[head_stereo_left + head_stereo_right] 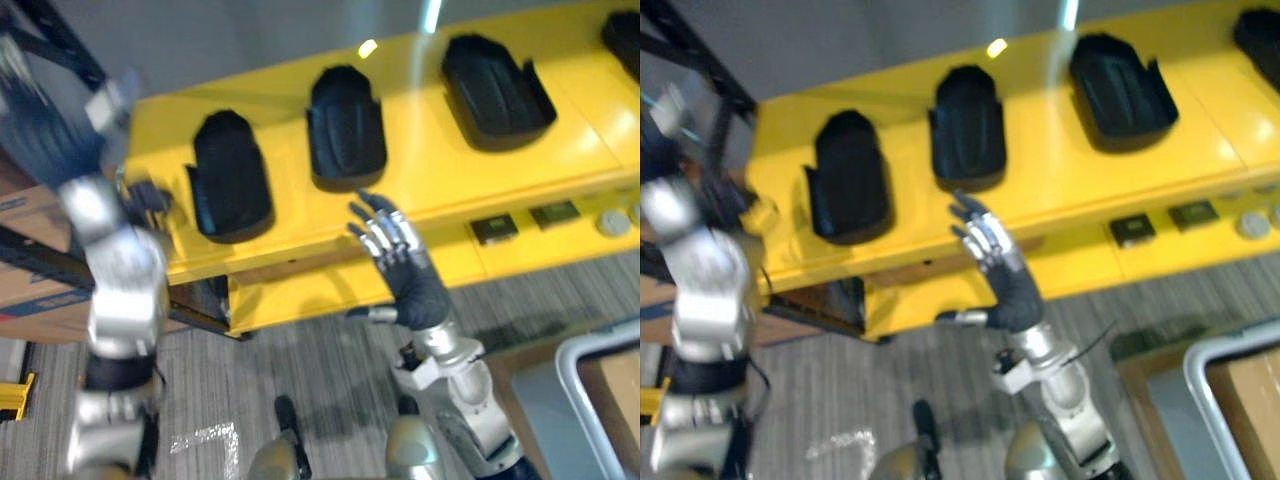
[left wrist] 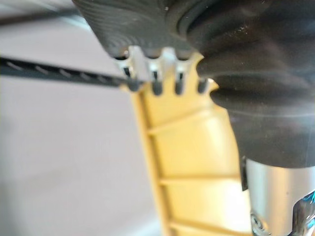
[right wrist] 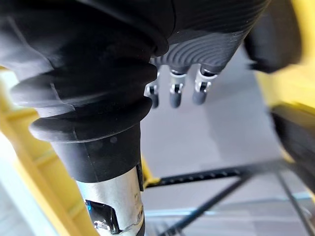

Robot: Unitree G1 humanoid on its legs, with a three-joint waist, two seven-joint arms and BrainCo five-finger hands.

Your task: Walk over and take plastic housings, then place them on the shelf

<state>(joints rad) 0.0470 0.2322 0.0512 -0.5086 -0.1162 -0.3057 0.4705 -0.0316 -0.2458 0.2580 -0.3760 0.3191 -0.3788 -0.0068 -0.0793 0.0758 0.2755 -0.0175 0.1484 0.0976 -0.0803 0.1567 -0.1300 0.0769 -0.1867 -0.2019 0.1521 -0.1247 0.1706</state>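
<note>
Several black plastic housings lie in a row on the yellow table: one at the left, one in the middle, a wider one further right. My right hand is raised in front of the table's near edge, just below the middle housing, open with its fingers spread and holding nothing. My left hand is lifted high at the far left, beside the table's left end. Its fingers reach straight out past a yellow ribbed edge, empty.
A dark metal rack stands at the far left with cardboard boxes under it. Small panels sit on the table's front ledge. A grey-rimmed cart with cardboard inside stands at the bottom right.
</note>
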